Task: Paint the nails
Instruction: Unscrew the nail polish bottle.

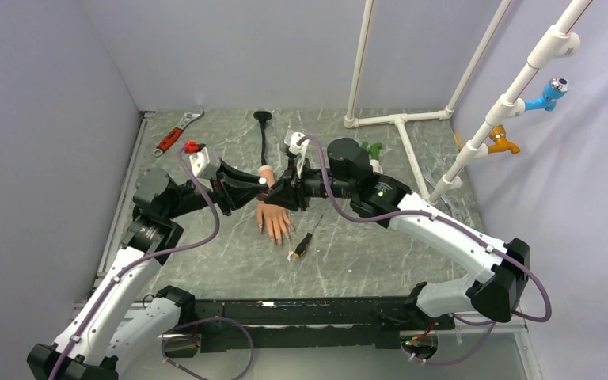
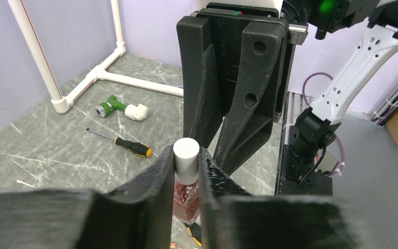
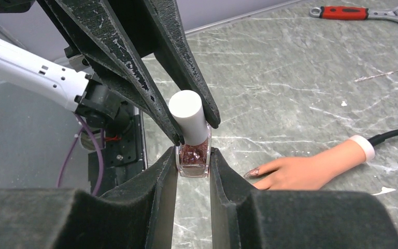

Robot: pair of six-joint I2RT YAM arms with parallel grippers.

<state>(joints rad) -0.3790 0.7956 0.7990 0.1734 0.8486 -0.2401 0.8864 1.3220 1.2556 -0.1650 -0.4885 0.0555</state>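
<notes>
A small polish bottle with red glitter liquid point(image 3: 193, 157) and a white cap point(image 3: 187, 115) is held above the table between both grippers. My left gripper point(image 2: 186, 155) is shut on the cap point(image 2: 186, 151). My right gripper point(image 3: 193, 155) is shut on the glass body. In the top view the two grippers meet point(image 1: 273, 190) just over the peach mannequin hand point(image 1: 274, 218), and the bottle is mostly hidden. The hand lies flat, fingers toward the near edge, also in the right wrist view point(image 3: 311, 168). One nail point(image 3: 252, 173) shows pinkish glitter. Its black stalk point(image 1: 264, 134) runs to the back.
A black and yellow screwdriver point(image 1: 302, 246) lies just right of the fingers, also in the left wrist view point(image 2: 129, 146). A red-handled wrench point(image 1: 176, 134) lies at the back left. A green fitting point(image 1: 373, 149) and a white pipe frame point(image 1: 400, 127) stand at the back right.
</notes>
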